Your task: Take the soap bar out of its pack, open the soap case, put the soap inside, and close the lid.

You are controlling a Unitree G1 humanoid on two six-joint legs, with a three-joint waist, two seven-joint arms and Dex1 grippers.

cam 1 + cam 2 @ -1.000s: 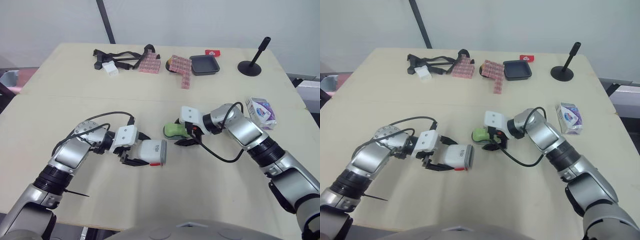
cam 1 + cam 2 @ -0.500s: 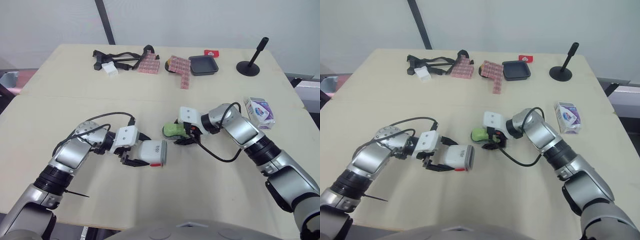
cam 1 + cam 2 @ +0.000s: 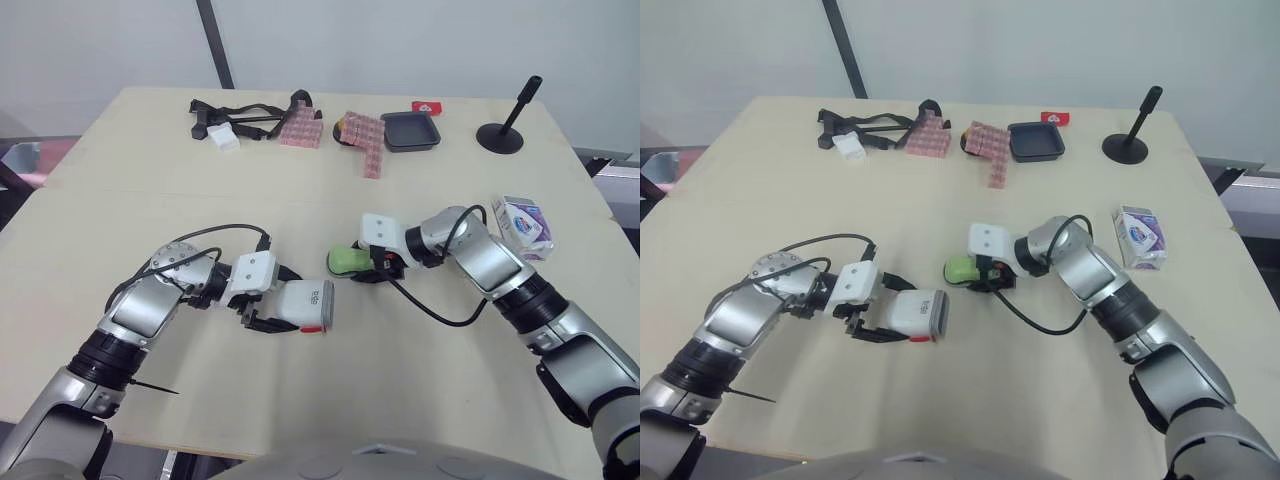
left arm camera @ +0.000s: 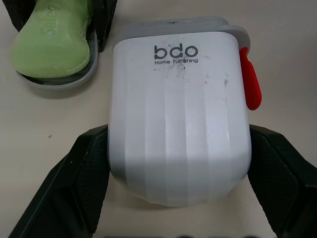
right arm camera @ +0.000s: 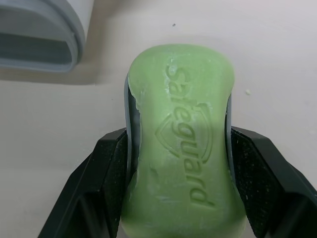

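Note:
My left gripper (image 3: 278, 300) is shut on the white soap case (image 3: 306, 305), which lies on its side on the table with a red tab (image 4: 250, 85) at its mouth. In the left wrist view the black fingers (image 4: 81, 178) clamp both sides of the case (image 4: 178, 119). The green soap bar (image 3: 345, 261) rests on a grey inner tray (image 5: 130, 114), just right of the case's mouth. My right gripper (image 3: 366, 270) is shut on that tray's sides, fingers (image 5: 106, 173) flanking the soap (image 5: 181, 144). The white and purple soap pack (image 3: 523, 222) lies far right.
Along the far edge sit a black strap (image 3: 240, 112), a white block (image 3: 222, 140), red patterned packets (image 3: 365, 140), a black tray (image 3: 409, 130), a small red item (image 3: 425, 105) and a black stand (image 3: 505, 120). Bare tabletop lies in front of both grippers.
My right gripper's fingers have drawn in against the soap's tray. The left gripper and the case have stayed put. The head view has hardly shifted.

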